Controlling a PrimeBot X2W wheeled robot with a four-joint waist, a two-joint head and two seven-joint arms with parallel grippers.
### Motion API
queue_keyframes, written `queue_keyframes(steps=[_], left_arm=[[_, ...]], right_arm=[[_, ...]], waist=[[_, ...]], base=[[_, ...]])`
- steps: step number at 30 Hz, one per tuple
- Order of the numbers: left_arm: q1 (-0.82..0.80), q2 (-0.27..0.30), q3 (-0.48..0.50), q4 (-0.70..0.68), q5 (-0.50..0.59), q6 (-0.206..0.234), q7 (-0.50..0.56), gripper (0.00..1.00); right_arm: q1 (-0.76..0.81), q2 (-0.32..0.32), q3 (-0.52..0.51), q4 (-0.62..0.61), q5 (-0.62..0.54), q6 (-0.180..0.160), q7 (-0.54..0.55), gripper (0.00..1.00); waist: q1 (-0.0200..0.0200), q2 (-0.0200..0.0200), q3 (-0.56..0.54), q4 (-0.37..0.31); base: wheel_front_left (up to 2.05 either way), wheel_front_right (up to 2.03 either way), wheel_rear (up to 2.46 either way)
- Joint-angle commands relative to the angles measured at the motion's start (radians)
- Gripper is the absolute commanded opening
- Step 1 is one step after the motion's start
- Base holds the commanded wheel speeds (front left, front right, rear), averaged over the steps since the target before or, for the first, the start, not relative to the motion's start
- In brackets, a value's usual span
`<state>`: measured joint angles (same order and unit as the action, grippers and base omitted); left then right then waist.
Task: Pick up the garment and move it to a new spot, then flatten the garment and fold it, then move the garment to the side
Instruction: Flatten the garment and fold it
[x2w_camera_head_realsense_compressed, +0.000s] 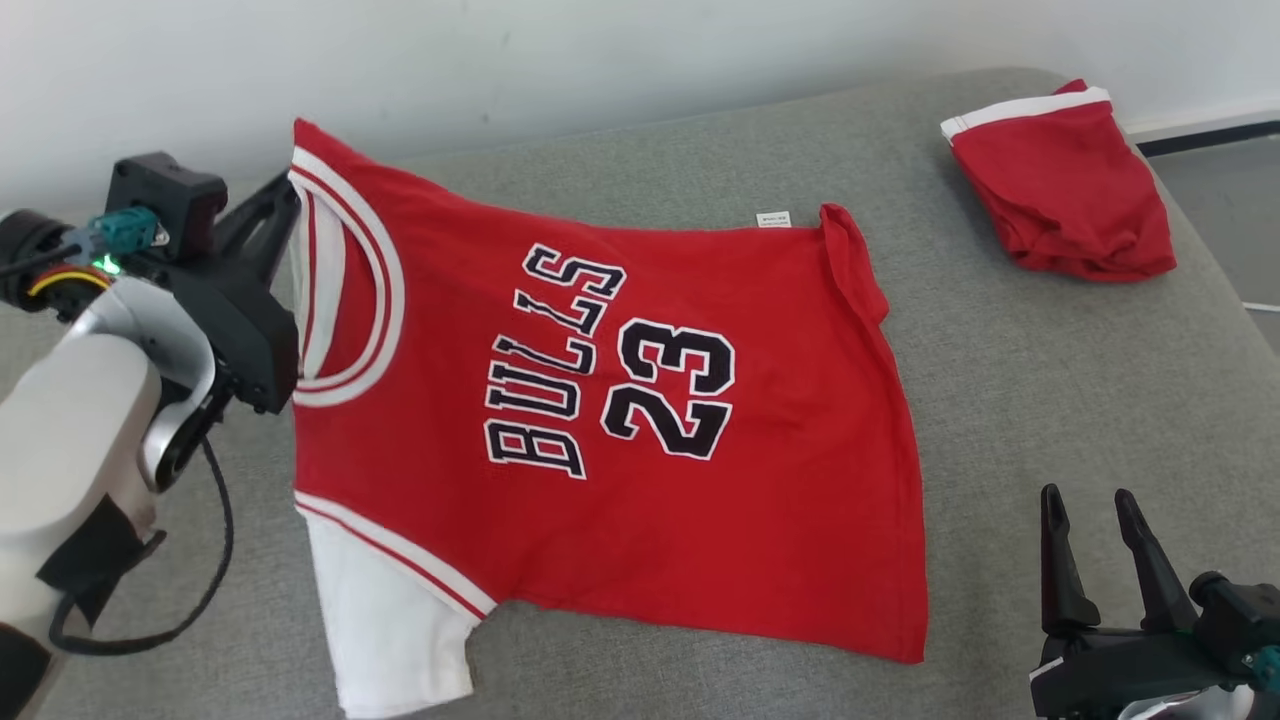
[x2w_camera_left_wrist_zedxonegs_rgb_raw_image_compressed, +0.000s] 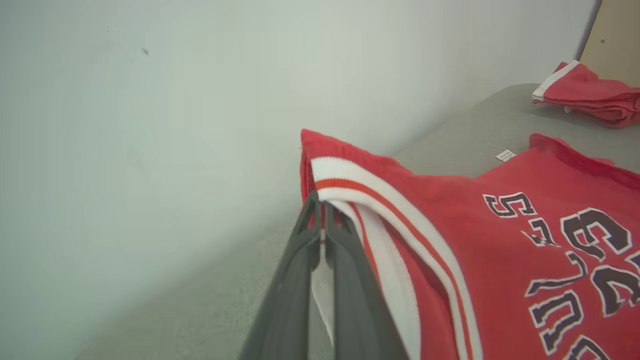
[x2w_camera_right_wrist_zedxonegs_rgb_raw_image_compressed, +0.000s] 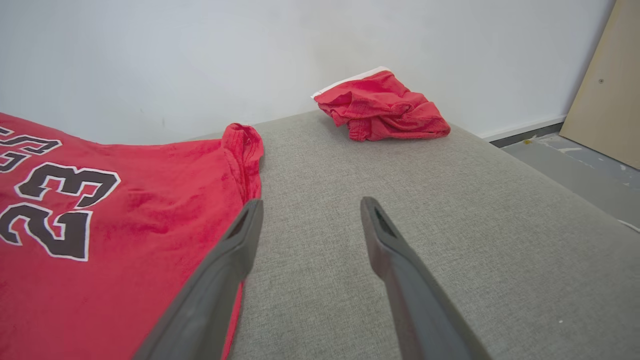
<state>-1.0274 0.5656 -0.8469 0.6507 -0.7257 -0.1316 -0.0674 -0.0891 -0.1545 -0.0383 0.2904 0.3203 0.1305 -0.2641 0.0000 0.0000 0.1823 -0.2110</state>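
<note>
The garment (x2w_camera_head_realsense_compressed: 620, 400) is a red "BULLS 23" jersey with white-striped trim and a white sleeve, spread front-up on the grey cushion (x2w_camera_head_realsense_compressed: 1050, 360). My left gripper (x2w_camera_head_realsense_compressed: 285, 205) is shut on the striped collar edge at the jersey's far left corner, lifting it a little. The left wrist view shows my left gripper (x2w_camera_left_wrist_zedxonegs_rgb_raw_image_compressed: 322, 210) with both fingers pinched on the white trim of the garment (x2w_camera_left_wrist_zedxonegs_rgb_raw_image_compressed: 500, 260). My right gripper (x2w_camera_head_realsense_compressed: 1090, 505) hovers open over bare cushion off the jersey's lower right corner. In the right wrist view, that right gripper (x2w_camera_right_wrist_zedxonegs_rgb_raw_image_compressed: 307, 207) has spread fingers beside the garment (x2w_camera_right_wrist_zedxonegs_rgb_raw_image_compressed: 125, 225) hem.
A second red garment with a white band (x2w_camera_head_realsense_compressed: 1070, 190) lies crumpled at the cushion's far right corner, also seen as red shorts (x2w_camera_right_wrist_zedxonegs_rgb_raw_image_compressed: 382, 107). A white wall runs behind the cushion. Floor and a wooden panel (x2w_camera_right_wrist_zedxonegs_rgb_raw_image_compressed: 607, 85) lie past the right edge.
</note>
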Motion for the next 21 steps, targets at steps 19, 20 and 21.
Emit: queue_keyframes(steps=[19,20,21], left_arm=[[0.144,-0.009,0.155,0.044,0.031,0.127,-0.198,1.00],[0.187,-0.009,0.198,-0.013,0.041,0.150,-0.198,1.00],[0.235,-0.011,0.239,-0.063,0.052,0.168,-0.197,1.00]], right_arm=[[0.029,0.004,-0.013,-0.030,-0.014,0.001,0.000,1.00],[0.032,0.003,-0.014,-0.040,-0.017,0.001,0.000,1.00],[0.035,0.002,-0.014,-0.048,-0.018,0.001,0.000,1.00]], waist=[[0.0000,0.0000,-0.051,0.065],[0.0000,0.0000,-0.059,0.077],[0.0000,0.0000,-0.065,0.087]], base=[[0.00,0.00,0.00],[0.00,0.00,0.00],[0.00,0.00,0.00]])
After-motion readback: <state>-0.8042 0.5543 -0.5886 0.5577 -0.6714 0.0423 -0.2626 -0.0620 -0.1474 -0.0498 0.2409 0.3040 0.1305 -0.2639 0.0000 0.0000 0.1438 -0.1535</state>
